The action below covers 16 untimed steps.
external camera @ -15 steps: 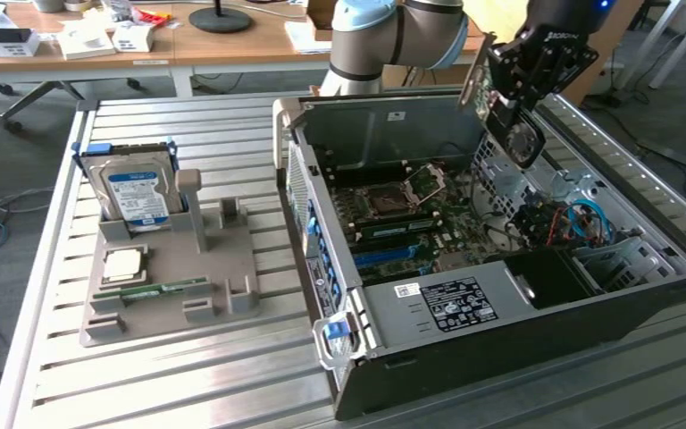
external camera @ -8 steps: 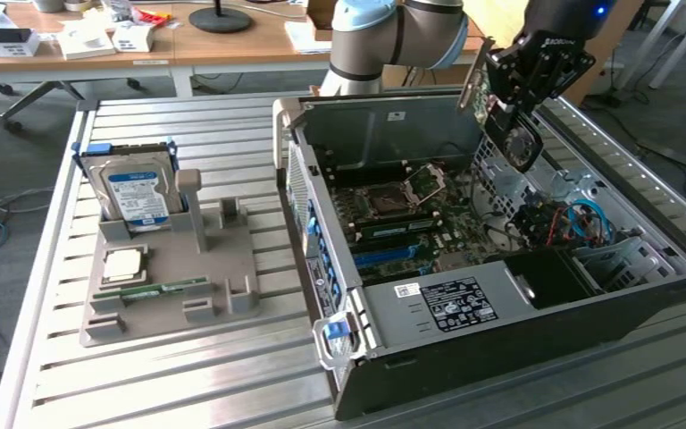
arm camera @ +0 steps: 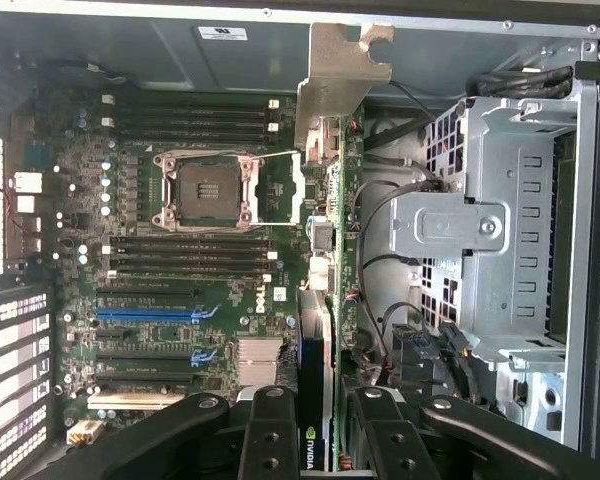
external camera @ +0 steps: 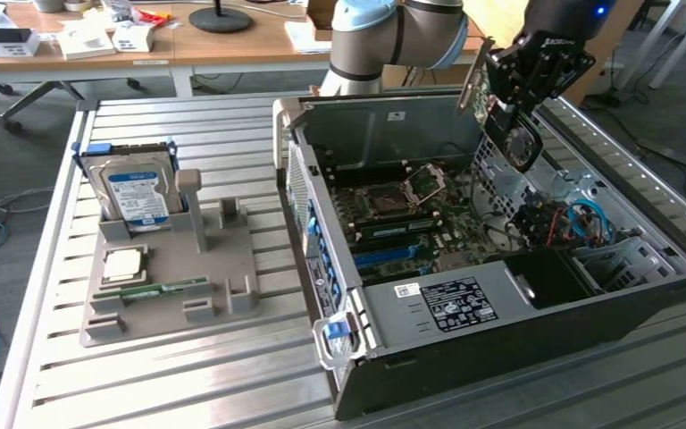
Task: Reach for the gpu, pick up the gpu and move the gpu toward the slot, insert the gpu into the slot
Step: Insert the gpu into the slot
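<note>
In the exterior view, the gripper (external camera: 513,100) hung over the far right corner of the open case (external camera: 629,295), its jaws closed on the gpu (external camera: 520,138). The card was tilted and clear of the motherboard (external camera: 427,223), with its bracket (external camera: 477,79) at the upper end, and sat in no slot. Well apart on the exterior view's left, a grey fixture (external camera: 230,268) carried a hard drive (external camera: 138,192) and a memory stick (external camera: 158,290).

In the wrist view, the fingers (arm camera: 270,420) clamped the gpu (arm camera: 315,330) edge-on, one on each face, and the bracket (arm camera: 338,70) pointed away toward the case wall. Beyond the card lay the motherboard with its CPU socket (arm camera: 215,185) and blue slots (arm camera: 150,312). A drive cage (arm camera: 480,220) stood just beside the card.

The card looked light and stiff but fragile. It was probably best held across its flat faces, away from the fan and edge contacts, since a skewed push could strain the board.
</note>
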Tool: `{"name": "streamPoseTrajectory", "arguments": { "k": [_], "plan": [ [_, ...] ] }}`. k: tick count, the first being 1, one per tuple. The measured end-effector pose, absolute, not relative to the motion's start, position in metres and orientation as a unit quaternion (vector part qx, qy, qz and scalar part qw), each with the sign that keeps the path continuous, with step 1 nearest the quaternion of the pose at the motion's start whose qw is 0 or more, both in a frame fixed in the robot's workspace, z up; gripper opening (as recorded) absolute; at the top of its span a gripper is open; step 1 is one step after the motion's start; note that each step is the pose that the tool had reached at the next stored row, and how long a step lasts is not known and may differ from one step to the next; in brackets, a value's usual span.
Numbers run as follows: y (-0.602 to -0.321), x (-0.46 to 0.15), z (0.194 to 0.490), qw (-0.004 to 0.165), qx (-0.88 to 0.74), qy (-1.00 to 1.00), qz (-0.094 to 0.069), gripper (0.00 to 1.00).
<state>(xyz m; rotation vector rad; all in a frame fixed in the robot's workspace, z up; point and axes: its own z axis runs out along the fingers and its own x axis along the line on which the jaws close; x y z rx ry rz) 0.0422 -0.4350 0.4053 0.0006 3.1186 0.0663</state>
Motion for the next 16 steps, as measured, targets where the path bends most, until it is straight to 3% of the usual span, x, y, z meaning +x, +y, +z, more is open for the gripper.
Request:
{"name": "streamPoseTrajectory", "arguments": {
  "k": [16],
  "plan": [
    [-0.4350, 0.0422, 0.4049, 0.010, -0.060, 0.998, 0.022, 0.26]
  ]
}}
